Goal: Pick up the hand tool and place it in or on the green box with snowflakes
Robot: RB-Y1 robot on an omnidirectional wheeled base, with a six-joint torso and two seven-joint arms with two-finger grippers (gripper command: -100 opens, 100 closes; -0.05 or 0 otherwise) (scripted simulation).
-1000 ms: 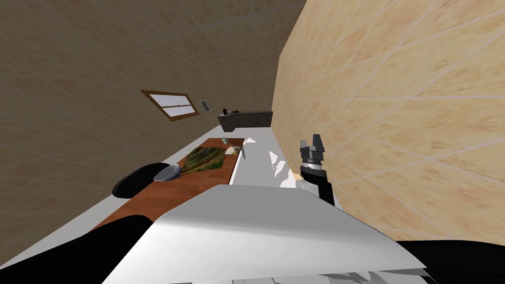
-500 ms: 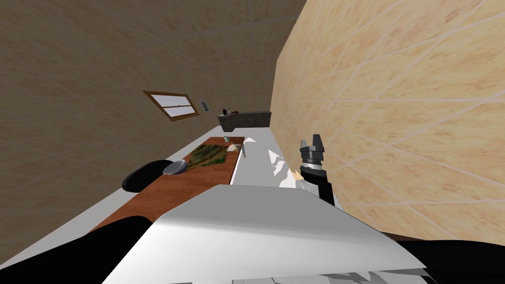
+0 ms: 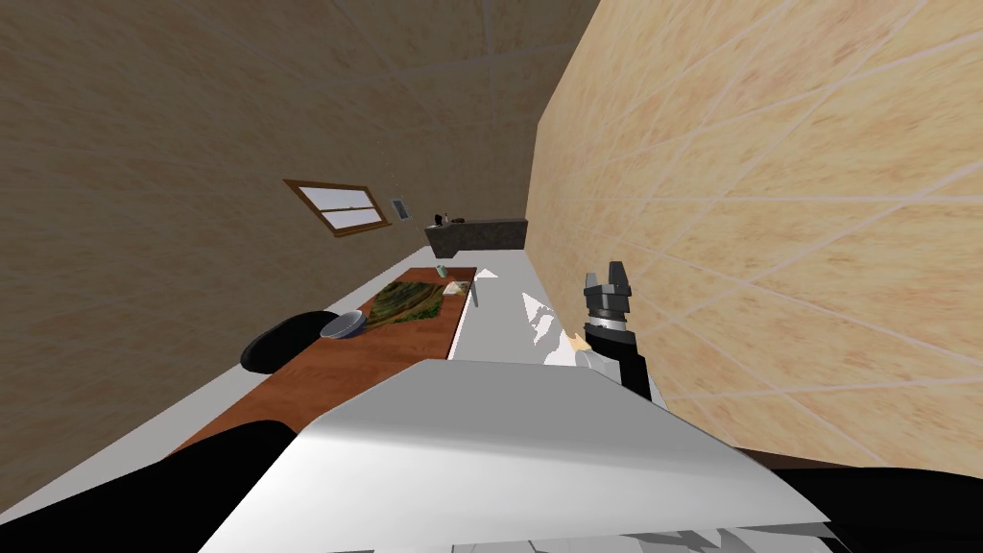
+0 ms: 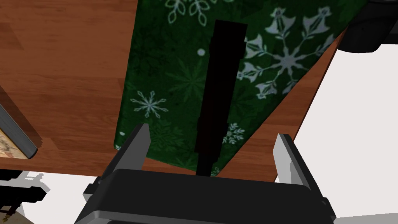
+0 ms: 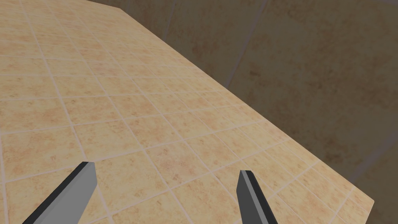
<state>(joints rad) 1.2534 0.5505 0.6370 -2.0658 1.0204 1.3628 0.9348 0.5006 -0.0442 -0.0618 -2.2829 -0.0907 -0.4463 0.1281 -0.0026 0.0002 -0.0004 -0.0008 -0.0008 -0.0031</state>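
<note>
The black hand tool [image 4: 219,97] lies lengthwise along the top of the green box [image 4: 163,77], a long thin bar crossing the white snowflake print from near the box's near corner toward its far end. It looks to rest there on its own weight, which is what the task asks.

The left gripper [image 4: 212,131] hangs directly over the box's near corner with its jaws spread wide. Each blade stands well clear of the tool, one to either side, so nothing is being held. Judging by that gap, the placing is done, and the open hand is set so that lifting away will not drag the tool along.

The box is closed, so the tool is on it and not in it. The box sits flat on the reddish wooden bench [image 4: 66,70], its near corner close to the bench edge. A flat grey-edged thing [image 4: 15,134] lies on the bench to one side of the box, and a black rounded thing [image 4: 361,27] sits just past the box's far corner.

The right gripper [image 3: 608,274] is raised beside the tan tiled wall, jaws parted and empty, out of the way of the box.
</note>
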